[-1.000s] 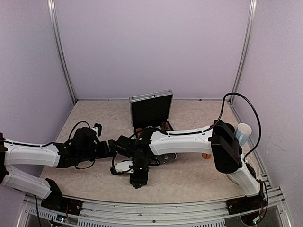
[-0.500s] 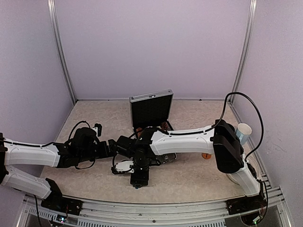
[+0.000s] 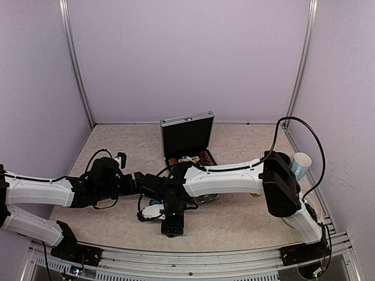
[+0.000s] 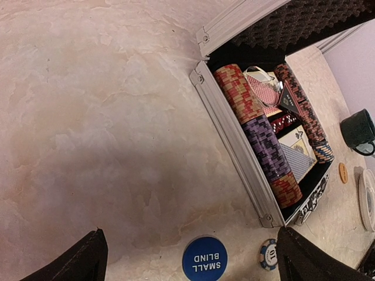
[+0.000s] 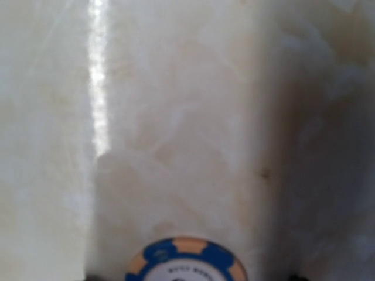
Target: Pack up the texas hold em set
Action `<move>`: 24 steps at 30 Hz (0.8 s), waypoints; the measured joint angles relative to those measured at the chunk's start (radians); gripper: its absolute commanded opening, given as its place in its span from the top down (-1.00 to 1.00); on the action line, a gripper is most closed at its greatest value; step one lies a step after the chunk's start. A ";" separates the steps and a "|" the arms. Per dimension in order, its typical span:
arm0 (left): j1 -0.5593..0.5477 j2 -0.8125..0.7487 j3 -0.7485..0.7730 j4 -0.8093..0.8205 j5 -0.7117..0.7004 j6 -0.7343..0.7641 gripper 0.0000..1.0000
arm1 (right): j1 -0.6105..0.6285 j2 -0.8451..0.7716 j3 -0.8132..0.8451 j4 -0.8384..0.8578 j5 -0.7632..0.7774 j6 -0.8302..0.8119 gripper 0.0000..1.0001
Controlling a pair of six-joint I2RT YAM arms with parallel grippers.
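- From above: ribbed silver aluminium case (image 3: 187,136) open toward the back of the pale marbled surface (image 3: 246,219), black-lined lid upright, tray of chips and cards lying just in front of it.
- Same view: left pincer (image 3: 151,185) stretched in from the left, low over the surface on the near side of the case. Right pincer (image 3: 169,225) at the end of an arm reaching across from the right, pointed down nearer the front edge. Both too dark and small here to judge the jaws.
- Far right, well apart from the case: pale-blue mug (image 3: 302,163).
- Left wrist camera: black fingers (image 4: 88,257) in the two lower corners, spread wide over the surface.
- Between those fingers, flat on the surface and outside the case: round blue button (image 4: 204,258) lettered SMALL BLIND, with a blue-and-white poker chip (image 4: 268,255) just beside it, near the case's closest corner.
- Inside the case: long row of chips (image 4: 258,129) on edge in red, purple and black along one wall, and a second row along the other. Between them, red-backed deck (image 4: 265,93), blue-backed deck (image 4: 296,157) and black triangle (image 4: 288,100).
- Beyond the case: dark mug (image 4: 357,130) and a small orange disc (image 4: 343,172).
- Right wrist camera: top arc of the poker chip (image 5: 186,260) at the bottom edge against the pale surface. Fingers almost out of frame, so cannot tell whether apart or clamped.
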 measured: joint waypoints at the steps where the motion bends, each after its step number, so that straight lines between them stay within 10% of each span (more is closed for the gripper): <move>1: 0.000 0.000 0.000 0.001 0.000 0.000 -0.98 | 0.000 0.001 0.001 -0.001 0.001 0.002 -0.38; 24: 0.000 0.000 0.000 0.005 0.005 -0.001 -0.98 | 0.007 0.021 0.031 -0.010 0.021 0.016 0.36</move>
